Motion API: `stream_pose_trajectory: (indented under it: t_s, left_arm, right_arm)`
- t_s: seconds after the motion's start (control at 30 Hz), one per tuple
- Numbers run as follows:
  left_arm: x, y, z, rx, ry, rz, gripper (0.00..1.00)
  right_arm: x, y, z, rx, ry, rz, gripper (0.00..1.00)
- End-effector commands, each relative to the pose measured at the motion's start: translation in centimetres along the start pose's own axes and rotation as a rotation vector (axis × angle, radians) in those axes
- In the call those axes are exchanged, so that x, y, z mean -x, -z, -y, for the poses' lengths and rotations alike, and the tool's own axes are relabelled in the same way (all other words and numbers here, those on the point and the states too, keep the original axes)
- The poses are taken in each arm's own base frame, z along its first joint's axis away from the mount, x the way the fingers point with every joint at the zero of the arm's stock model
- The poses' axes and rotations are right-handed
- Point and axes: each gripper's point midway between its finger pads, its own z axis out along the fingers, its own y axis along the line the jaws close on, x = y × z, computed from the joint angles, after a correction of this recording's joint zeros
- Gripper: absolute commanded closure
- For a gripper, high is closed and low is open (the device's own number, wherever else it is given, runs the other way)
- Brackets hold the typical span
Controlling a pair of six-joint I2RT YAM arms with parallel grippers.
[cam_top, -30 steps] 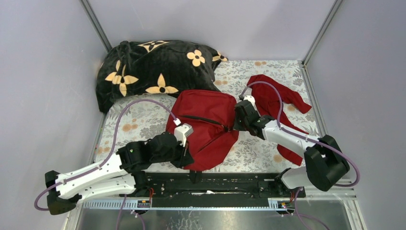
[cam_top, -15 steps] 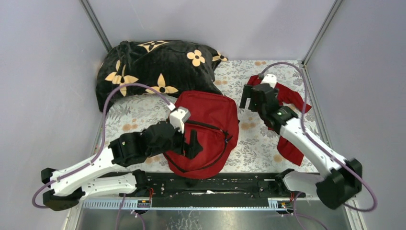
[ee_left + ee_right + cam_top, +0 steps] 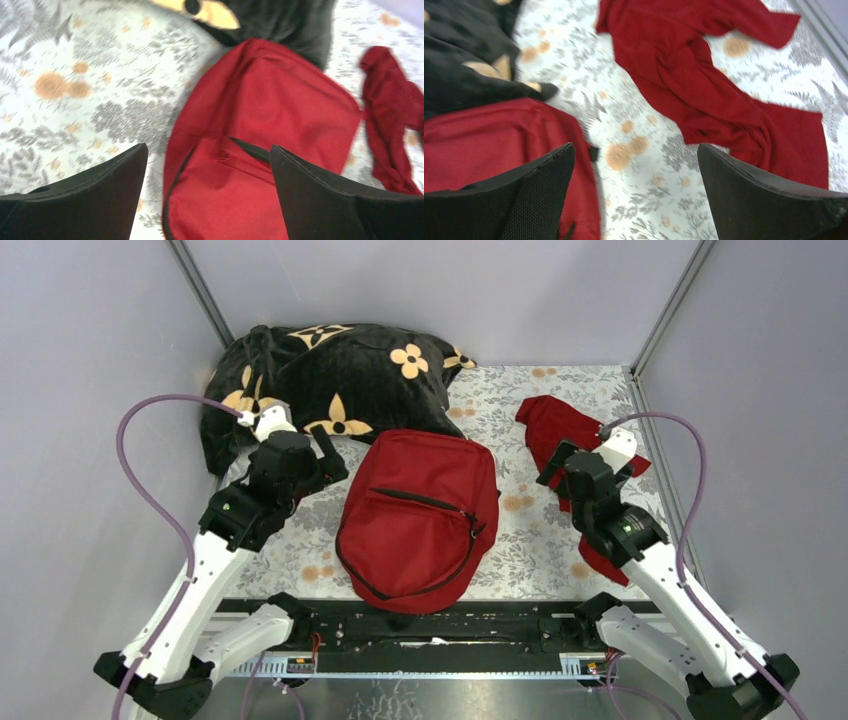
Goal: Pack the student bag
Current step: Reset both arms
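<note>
The student bag (image 3: pixel 420 520) is a dark-red backpack with black zipper lines, lying flat at the middle of the floral cloth, rounded top towards the near edge. My left gripper (image 3: pixel 328 455) hovers open to its left, beside the blanket, holding nothing. In the left wrist view the student bag (image 3: pixel 260 125) lies below and ahead of the open left gripper (image 3: pixel 209 146). My right gripper (image 3: pixel 553 465) is open to the bag's right, over the red garment's edge. The right wrist view shows bare cloth between the right gripper (image 3: pixel 635 145) fingers, with the student bag (image 3: pixel 499 135) at the left.
A black plush blanket with orange flowers (image 3: pixel 320 380) is heaped at the back left. A limp red garment (image 3: pixel 560 420) with sleeves lies at the back right, partly under the right arm. Grey walls close in the back and both sides.
Both grippers were shut on the bag a second ago; they have opened and let go. The left arm drew back to the left, the right arm to the right. The bag has settled flat.
</note>
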Motion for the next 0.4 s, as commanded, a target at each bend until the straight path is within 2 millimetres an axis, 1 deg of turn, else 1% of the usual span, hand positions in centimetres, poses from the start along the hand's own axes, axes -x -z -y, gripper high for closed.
stream_pose_trajectory:
  t_s: [0.0,0.07,0.13,0.23,0.3,0.37]
  left_arm:
    - [-3.4,-1.7,-3.3,0.098,0.048,-0.131,0.01]
    - [-4.0,-2.2,-3.9,0.122,0.061,-0.137,0.01]
    - [-4.2,-2.3,-4.3,0.132,0.071,-0.126,0.01]
    - [-4.5,-2.4,-4.1,0.107,0.067,-0.124,0.01]
    - [-4.7,-2.5,-4.2,0.102,0.056,-0.118,0.01]
    - [-4.5,-2.4,-4.6,0.114,0.059,-0.097,0.01]
  right_arm:
    - [-3.7,-0.9,2.4,-0.135,0.001,-0.088,0.0]
    - [-4.9,-1.2,2.6,-0.134,0.065,-0.128,0.0]
    - [-5.3,-1.4,2.9,-0.144,0.116,-0.148,0.0]
    - [-5.3,-1.5,3.0,-0.148,0.126,-0.143,0.0]
    - [-5.2,-1.4,2.7,-0.13,0.113,-0.136,0.0]
    - [-4.9,-1.3,2.6,-0.118,0.094,-0.117,0.0]
